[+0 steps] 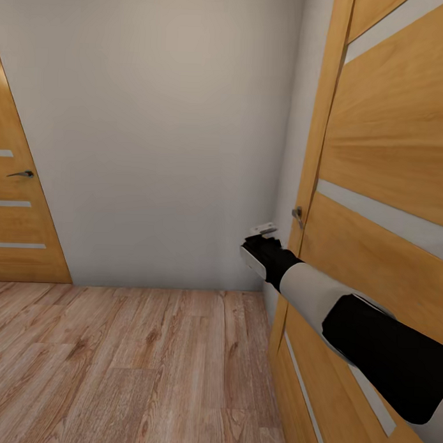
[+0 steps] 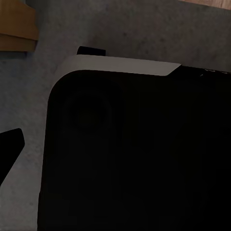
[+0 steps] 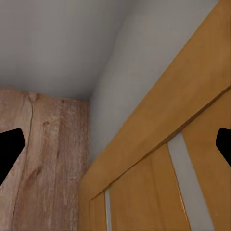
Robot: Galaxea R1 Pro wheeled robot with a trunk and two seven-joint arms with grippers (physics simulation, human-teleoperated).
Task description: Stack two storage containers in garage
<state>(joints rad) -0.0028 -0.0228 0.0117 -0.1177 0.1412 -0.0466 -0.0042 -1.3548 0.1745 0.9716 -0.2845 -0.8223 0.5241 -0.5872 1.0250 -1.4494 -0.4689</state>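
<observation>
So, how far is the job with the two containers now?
Nothing looks done yet. The robot stands on grey concrete floor, with wood plank floor ahead, by a white wall. In hand: the right arm reaches toward the corner beside the door on its right, the open right gripper aimed down toward the floor there. Left: fetching, carrying and stacking both bins.

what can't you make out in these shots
- Head view: the right claw is small and seen from behind, with its arm in front, so open or shut is unclear there. The door at right runs off the edge.
- Left wrist view: a dark robot part blocks most of the frame; one left fingertip shows at the edge, so that claw's state is unclear.
- Right wrist view: the fingertips sit wide apart at the edges; the door's handle is out of frame.
</observation>
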